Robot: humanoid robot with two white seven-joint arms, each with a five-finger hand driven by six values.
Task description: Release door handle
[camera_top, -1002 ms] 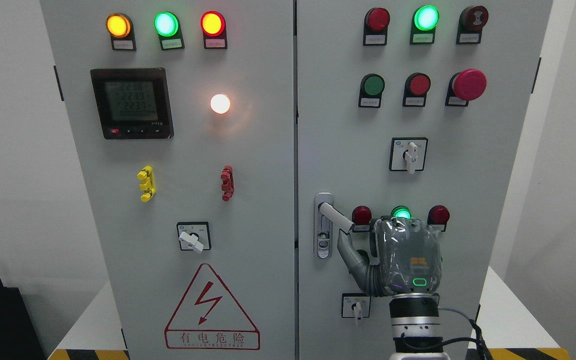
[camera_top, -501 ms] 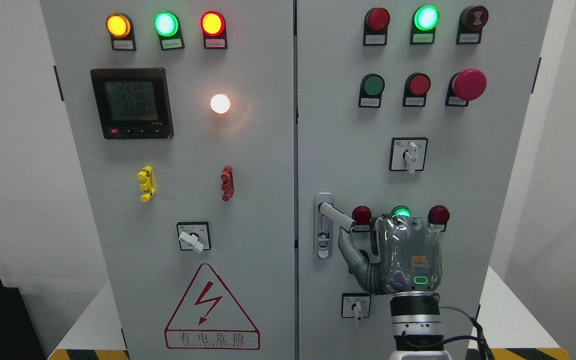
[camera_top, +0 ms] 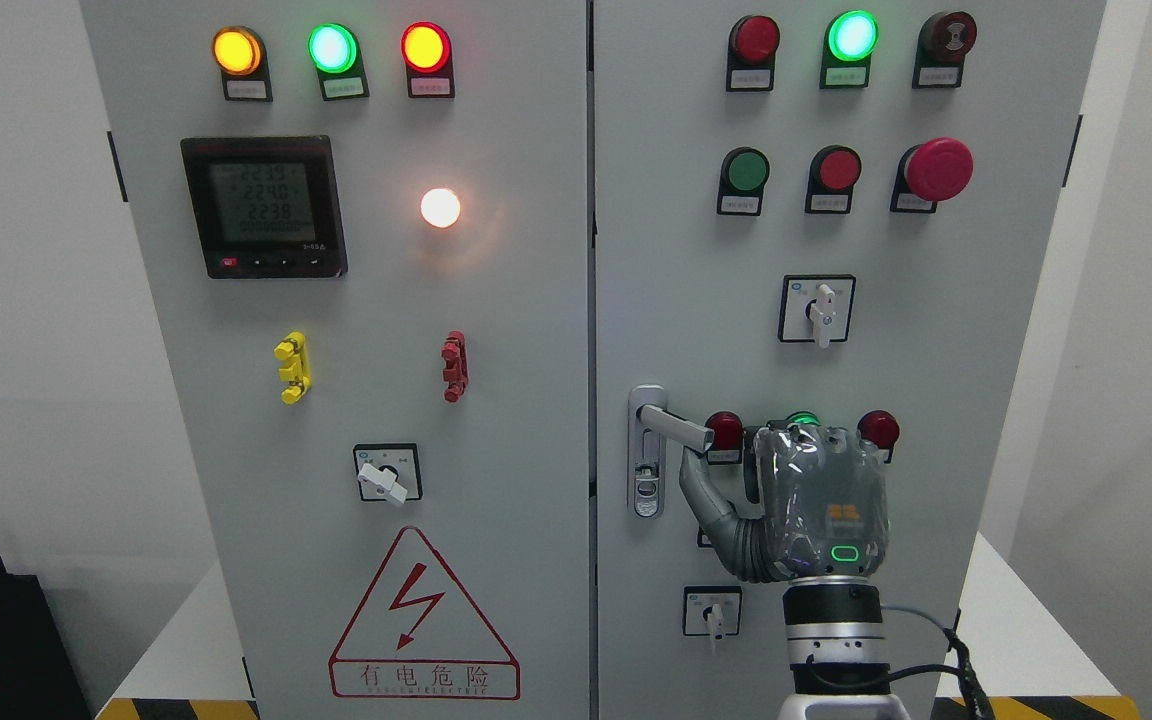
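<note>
The silver lever handle (camera_top: 674, 427) sits on its lock plate (camera_top: 646, 470) at the left edge of the cabinet's right door (camera_top: 696, 250). It points right and slightly down, nearly level. My right hand (camera_top: 786, 480) is raised in front of the door just right of the handle, its back toward the camera. Its thumb (camera_top: 701, 490) stretches up and left, and the tip touches the underside of the handle's free end. The other fingers are hidden behind the palm, and nothing is wrapped around the handle. My left arm is out of view.
Indicator lamps (camera_top: 724, 430) and a small rotary switch (camera_top: 711, 610) lie close around the hand. A selector switch (camera_top: 817, 308) and a red emergency button (camera_top: 936, 168) are higher up. The left door (camera_top: 356, 350) carries a meter (camera_top: 264, 206) and a warning triangle (camera_top: 423, 620).
The hand has risen slightly, and the handle's free end has swung upward from a steeper downward slant to nearly level. The thumb stays under its tip.
</note>
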